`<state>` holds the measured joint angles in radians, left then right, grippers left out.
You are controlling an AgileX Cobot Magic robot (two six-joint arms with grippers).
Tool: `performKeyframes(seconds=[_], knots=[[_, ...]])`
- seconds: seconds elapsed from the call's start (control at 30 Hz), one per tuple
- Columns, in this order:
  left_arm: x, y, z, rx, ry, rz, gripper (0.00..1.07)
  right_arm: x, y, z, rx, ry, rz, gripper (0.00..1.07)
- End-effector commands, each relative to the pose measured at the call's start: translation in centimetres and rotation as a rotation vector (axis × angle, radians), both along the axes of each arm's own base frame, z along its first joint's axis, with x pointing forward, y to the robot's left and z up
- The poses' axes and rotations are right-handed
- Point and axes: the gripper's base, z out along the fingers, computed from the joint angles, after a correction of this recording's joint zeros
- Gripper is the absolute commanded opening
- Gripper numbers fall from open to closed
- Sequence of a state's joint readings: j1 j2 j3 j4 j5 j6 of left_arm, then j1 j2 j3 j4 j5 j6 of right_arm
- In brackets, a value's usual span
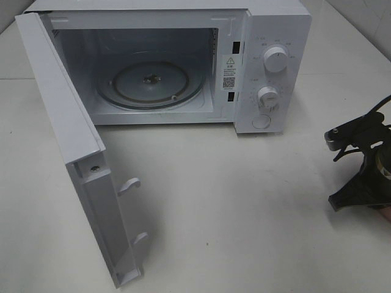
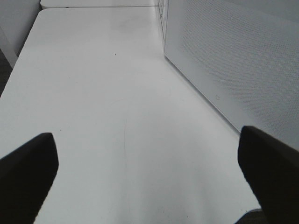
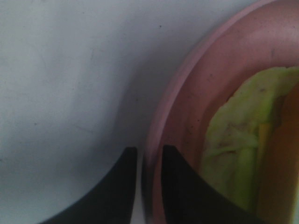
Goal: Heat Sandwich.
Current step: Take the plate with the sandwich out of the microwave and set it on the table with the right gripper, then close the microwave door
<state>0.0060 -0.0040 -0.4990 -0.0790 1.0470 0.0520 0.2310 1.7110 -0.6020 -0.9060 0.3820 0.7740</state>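
microwave (image 1: pixel 183 67) door's sitting open already, right gripper (image 3: pixel 145 163) straddling the plate (image 3: pixel 187 93) rim, jaws narrow, grip unclear; left gripper (image 2: pixel 147 172) idling wide open; sandwich (image 3: pixel 238 144) not in yet

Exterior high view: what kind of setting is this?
Probably a kitchen-style test bench: a white microwave with its door swung open on a plain white table, and a sandwich on a pink plate.

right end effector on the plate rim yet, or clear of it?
Cannot tell. The right wrist view shows the right end effector straddling the pink plate's rim, one finger inside, one outside, but blur hides whether either presses on it.
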Motion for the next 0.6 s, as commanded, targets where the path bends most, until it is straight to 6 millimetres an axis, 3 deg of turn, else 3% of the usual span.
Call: performKeyframes(seconds=[0.03, 0.17, 0.33, 0.6], knots=[[-0.1, 0.0, -0.1, -0.009, -0.017, 0.003, 1.00, 0.0, -0.2, 0.2, 0.006, -0.005, -0.026, 0.33], [-0.1, 0.0, -0.1, -0.009, -0.017, 0.003, 1.00, -0.1, 0.0, 1.1, 0.049, -0.035, -0.067, 0.54], [-0.1, 0.0, -0.1, -0.009, -0.017, 0.003, 1.00, -0.4, 0.2, 2.9, 0.084, -0.074, -0.054, 0.66], [-0.1, 0.0, -0.1, -0.009, -0.017, 0.003, 1.00, -1.5, 0.6, 5.8, 0.167, -0.113, -0.023, 0.68]])
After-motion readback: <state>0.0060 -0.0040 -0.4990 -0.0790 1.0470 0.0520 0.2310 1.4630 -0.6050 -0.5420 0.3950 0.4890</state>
